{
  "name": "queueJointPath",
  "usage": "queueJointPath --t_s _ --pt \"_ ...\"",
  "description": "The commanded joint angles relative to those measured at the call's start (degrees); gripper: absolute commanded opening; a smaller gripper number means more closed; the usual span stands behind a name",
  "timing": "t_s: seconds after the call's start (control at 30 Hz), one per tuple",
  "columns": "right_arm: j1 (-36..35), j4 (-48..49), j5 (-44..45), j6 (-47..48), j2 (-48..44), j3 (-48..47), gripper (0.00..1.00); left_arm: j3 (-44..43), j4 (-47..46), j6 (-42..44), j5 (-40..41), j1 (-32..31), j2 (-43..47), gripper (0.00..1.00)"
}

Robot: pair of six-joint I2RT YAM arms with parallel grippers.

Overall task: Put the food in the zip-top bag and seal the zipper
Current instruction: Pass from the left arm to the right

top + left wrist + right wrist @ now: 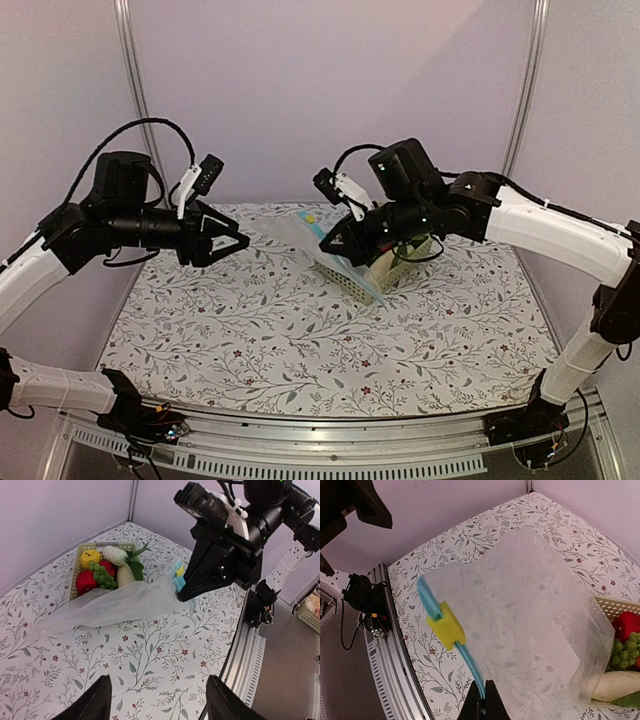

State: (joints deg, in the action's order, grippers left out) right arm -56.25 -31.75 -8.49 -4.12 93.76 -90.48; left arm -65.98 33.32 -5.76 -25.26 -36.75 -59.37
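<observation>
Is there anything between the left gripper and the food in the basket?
Yes. The see-through bag, held up by the right gripper at its blue strip, slants across the side of the basket that faces the left gripper, whose jaws are open. It partly screens the food.

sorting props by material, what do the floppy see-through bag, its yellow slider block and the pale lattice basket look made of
Floppy see-through bag: thin soft plastic film, faintly glossy; the floral tablecloth shows through and it sags. Yellow slider block: likely hard matte plastic, opaque with crisp edges. Pale lattice basket: probably rigid moulded plastic, given its even grid of holes.
</observation>
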Motion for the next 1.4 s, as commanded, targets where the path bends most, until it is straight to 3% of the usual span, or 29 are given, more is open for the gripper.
queueJointPath --t_s 0.0,0.3,0.63,0.87,1.1,1.37 --pt "1.61 -9.41 -16.37 0.93 -1.42 -4.16 0.0 -1.82 -1.7 10.14 -1.82 -1.78 -1.87 0.64" --pt "3.54 -20.54 -21.21 5.3 -5.16 -11.65 0.0 -13.16 2.57 15.86 -1.74 -3.41 -8.47 0.67" --pt "4.46 -22.24 -22.98 5.84 -10.96 -13.85 0.0 -19.23 4.55 13.55 -7.23 -3.41 -9.67 0.71" --pt "4.44 -21.67 -27.26 5.25 -7.94 -10.53 0.0 -22.07 9.0 13.61 -8.16 -3.41 -11.38 0.76" --pt "4.4 -19.78 -29.02 4.39 -2.55 -7.44 0.0 -20.51 8.18 13.17 -12.34 -4.52 -15.3 0.77" --pt "4.39 -18.98 -28.12 4.46 1.84 -6.93 0.0 -14.55 2.5 12.44 -17.11 -6.0 -20.41 0.64"
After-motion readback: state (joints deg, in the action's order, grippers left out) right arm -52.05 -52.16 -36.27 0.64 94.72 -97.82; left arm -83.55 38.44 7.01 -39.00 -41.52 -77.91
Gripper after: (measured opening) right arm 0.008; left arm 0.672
